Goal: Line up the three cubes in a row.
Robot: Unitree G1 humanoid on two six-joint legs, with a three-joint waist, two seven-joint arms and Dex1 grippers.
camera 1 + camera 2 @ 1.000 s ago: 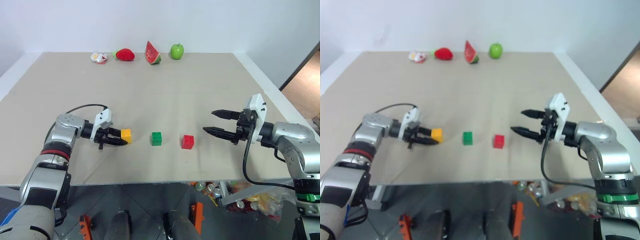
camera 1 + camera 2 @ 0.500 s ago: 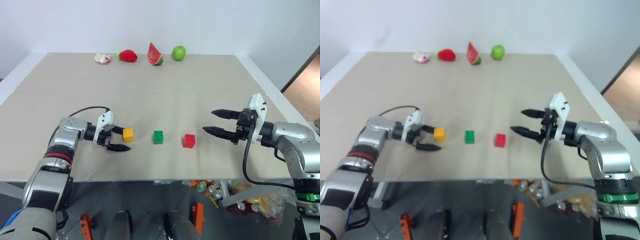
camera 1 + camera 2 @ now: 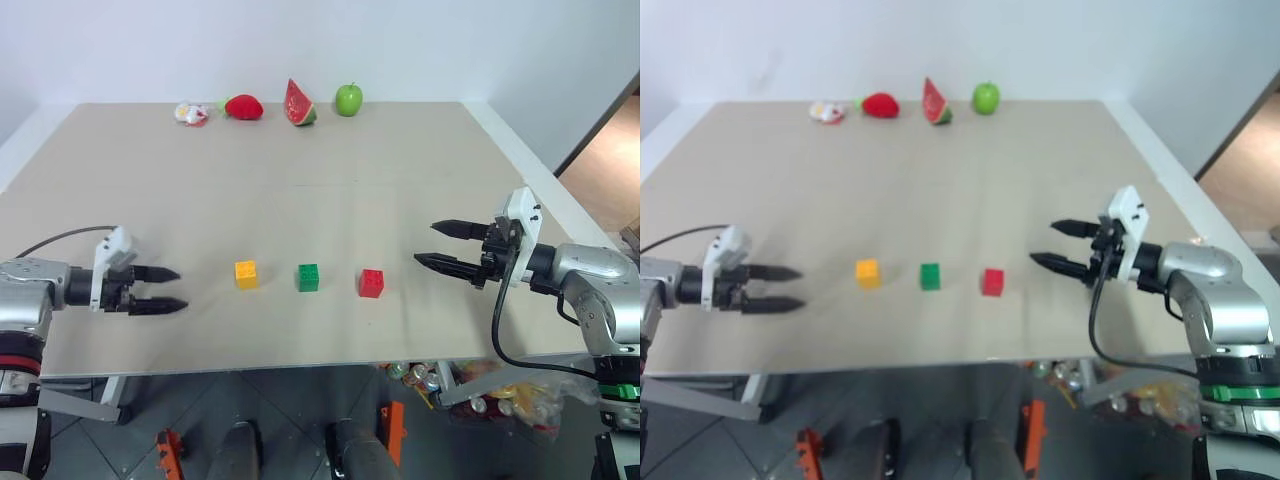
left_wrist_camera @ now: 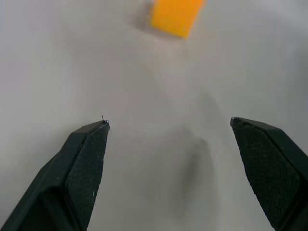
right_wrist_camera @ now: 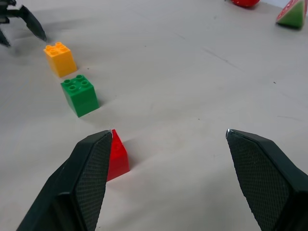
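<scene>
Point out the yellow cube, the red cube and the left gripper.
yellow cube [image 3: 246, 274], left eye view, its front face.
red cube [image 3: 371, 283], left eye view, its centre.
left gripper [image 3: 172, 289], left eye view, between its open fingertips.

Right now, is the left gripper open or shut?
Open: the left gripper shows two spread black fingers with nothing between, apart from the yellow cube.

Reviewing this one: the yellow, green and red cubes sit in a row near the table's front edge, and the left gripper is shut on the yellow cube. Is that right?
Not quite. The yellow cube, green cube and red cube do sit in a row, but the left gripper is open and apart from the yellow cube, holding nothing. The left eye view shows the gap between them.
</scene>
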